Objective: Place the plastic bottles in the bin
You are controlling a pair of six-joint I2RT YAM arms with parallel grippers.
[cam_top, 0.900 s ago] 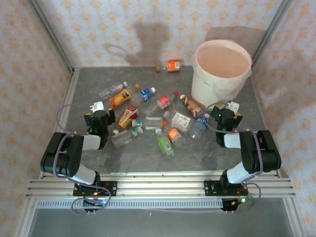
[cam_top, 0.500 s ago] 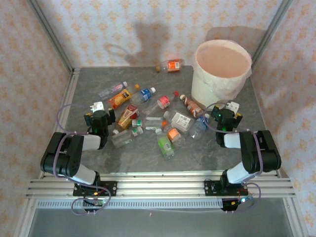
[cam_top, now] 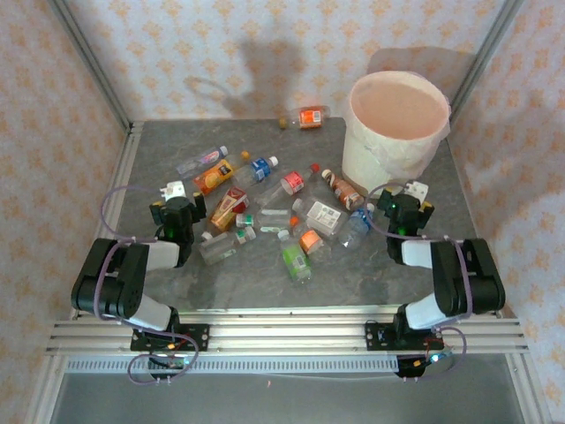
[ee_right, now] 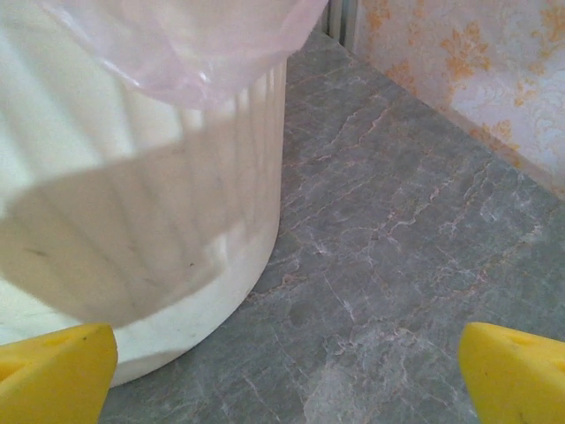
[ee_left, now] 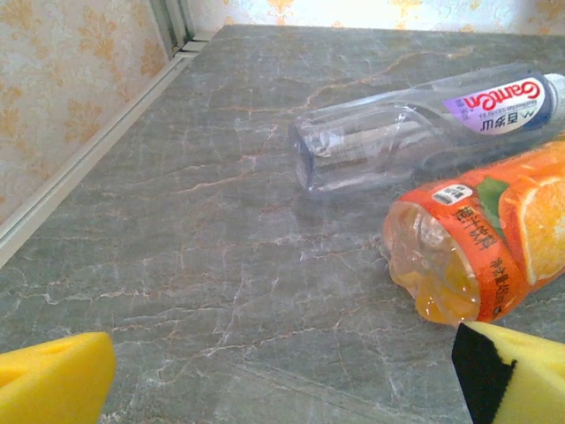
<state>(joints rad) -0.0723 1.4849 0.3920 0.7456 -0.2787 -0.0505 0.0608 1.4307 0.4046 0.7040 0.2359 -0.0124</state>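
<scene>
Left gripper (cam_top: pixel 176 196) and right gripper (cam_top: pixel 408 196) both gape empty, parked low flanking the plastic bottles (cam_top: pixel 323 216) strewn mid-table, bin (cam_top: pixel 381 157) far right, apparently so either can start picking.

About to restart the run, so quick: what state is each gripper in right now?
Left gripper: open, holding nothing.
Right gripper: open, holding nothing.

The table (cam_top: pixel 256 278) is viewed from above and behind the arm bases (cam_top: pixel 168 336), whereas the left-side bottles (ee_left: pixel 397 132) and the far-right bin (ee_right: pixel 132 221), both shared with that view, are framed closely and low, facing far, from the wrist cameras.
</scene>
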